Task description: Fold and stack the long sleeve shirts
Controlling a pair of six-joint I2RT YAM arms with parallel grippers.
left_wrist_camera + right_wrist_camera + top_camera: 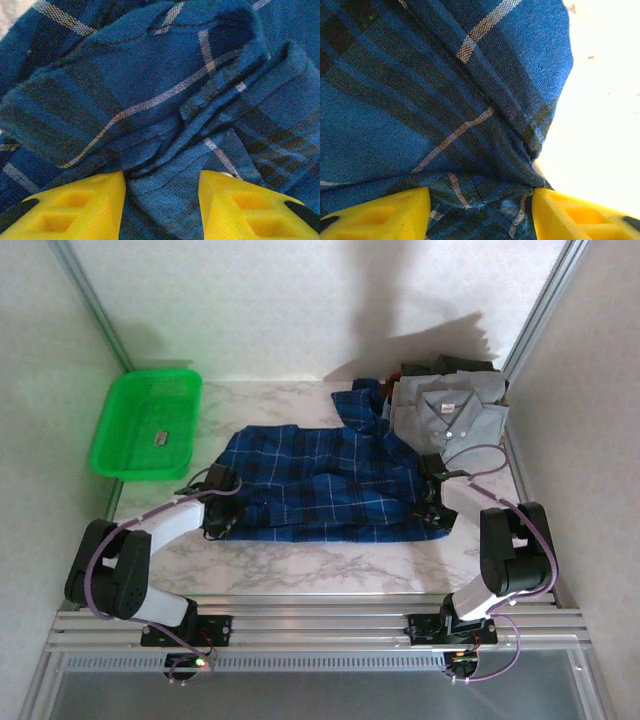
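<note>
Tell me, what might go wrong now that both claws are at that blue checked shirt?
1. The plaid shirt is bunched in ridges between the fingers of the left gripper; a fold made from here may come out lumpy.
2. Its far end seems to touch the folded grey shirt; a pull by the right gripper could drag that pile askew.
</note>
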